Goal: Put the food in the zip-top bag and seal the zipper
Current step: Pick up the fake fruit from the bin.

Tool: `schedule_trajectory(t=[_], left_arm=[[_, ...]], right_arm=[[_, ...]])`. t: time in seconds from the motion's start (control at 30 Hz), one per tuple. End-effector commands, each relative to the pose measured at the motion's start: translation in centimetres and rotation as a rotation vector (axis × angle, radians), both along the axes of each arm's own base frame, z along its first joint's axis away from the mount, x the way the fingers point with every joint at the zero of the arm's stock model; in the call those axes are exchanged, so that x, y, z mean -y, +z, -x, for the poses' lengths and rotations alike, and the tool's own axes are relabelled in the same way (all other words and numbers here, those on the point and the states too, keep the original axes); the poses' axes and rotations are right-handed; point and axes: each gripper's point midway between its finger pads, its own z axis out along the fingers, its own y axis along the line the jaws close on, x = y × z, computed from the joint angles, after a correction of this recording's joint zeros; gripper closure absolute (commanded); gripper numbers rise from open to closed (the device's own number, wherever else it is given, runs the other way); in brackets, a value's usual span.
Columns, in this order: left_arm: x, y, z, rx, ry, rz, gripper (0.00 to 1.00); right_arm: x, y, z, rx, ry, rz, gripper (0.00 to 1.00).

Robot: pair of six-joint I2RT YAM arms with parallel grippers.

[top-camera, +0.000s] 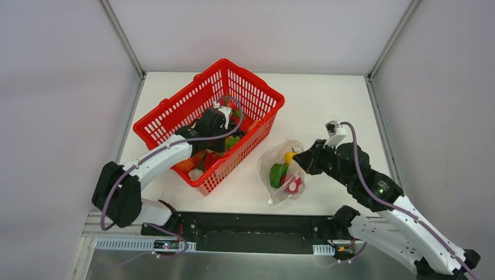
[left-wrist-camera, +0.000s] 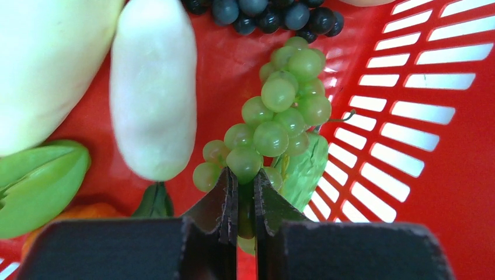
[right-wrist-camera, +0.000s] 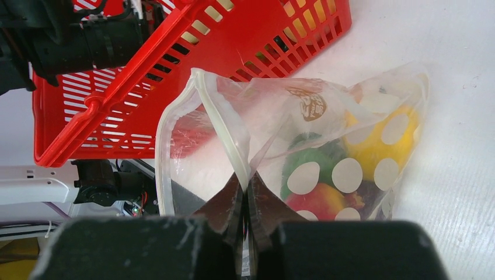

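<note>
In the left wrist view my left gripper (left-wrist-camera: 245, 182) is shut on the low end of a bunch of green grapes (left-wrist-camera: 281, 111) lying inside the red basket. The zip-top bag (top-camera: 281, 169) stands on the table to the right of the basket, with its mouth spread open. It holds a green pepper (top-camera: 278, 174), a yellow piece (top-camera: 290, 156) and a red piece (top-camera: 294, 185). My right gripper (right-wrist-camera: 245, 182) is shut on the bag's rim, pinching the whitish zipper (right-wrist-camera: 225, 125). More food lies in the basket: dark grapes (left-wrist-camera: 268, 14), a green piece (left-wrist-camera: 35, 186) and an orange piece (left-wrist-camera: 87, 213).
The red slotted basket (top-camera: 175, 116) sits left of centre, and its wall (left-wrist-camera: 408, 116) rises close to the right of the grapes. One long white radish lies beside the grapes. Grey side walls enclose the white table (top-camera: 327, 99).
</note>
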Motion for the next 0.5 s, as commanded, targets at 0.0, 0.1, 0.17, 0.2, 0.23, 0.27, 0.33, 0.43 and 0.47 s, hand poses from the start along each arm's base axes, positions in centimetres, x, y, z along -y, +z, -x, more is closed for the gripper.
schedule_trajectory(t=[0.0, 0.1, 0.17, 0.2, 0.23, 0.27, 0.33, 0.43, 0.47], left_arm=[[-1.2, 3.2, 0.5, 0.088, 0.057, 0.015, 1.00], [-1.8, 5.8, 0.7, 0.146, 0.075, 0.045, 1.00], [-2.0, 7.7, 0.8, 0.195, 0.080, 0.071, 1.00], [-2.2, 8.6, 0.8, 0.215, 0.082, 0.081, 1.00], [-2.3, 9.4, 1.0, 0.228, 0.083, 0.090, 1.00], [-2.3, 10.2, 1.2, 0.238, 0.077, 0.101, 1.00], [-2.6, 11.6, 1.6, 0.255, 0.075, 0.108, 1.00], [-3.1, 13.6, 2.2, 0.293, 0.083, 0.137, 1.00], [-3.3, 14.3, 2.5, 0.307, 0.084, 0.151, 1.00]], right_arm=[[-0.1, 0.8, -0.4, 0.030, -0.022, -0.043, 0.96], [-0.3, 0.4, -0.5, 0.019, -0.017, -0.035, 0.96], [-0.4, 0.3, -0.6, 0.013, -0.018, -0.032, 0.96], [-0.5, 0.4, -0.6, 0.014, -0.018, -0.035, 0.96], [-0.4, 0.3, -0.7, 0.016, -0.024, -0.037, 0.96], [-0.4, 0.2, -0.8, 0.015, -0.032, -0.040, 0.96], [-0.2, 0.0, -0.8, 0.017, -0.042, -0.044, 0.96], [-0.2, 0.2, -1.0, 0.027, -0.050, -0.051, 0.96], [-0.2, 0.5, -1.1, 0.034, -0.051, -0.054, 0.96]])
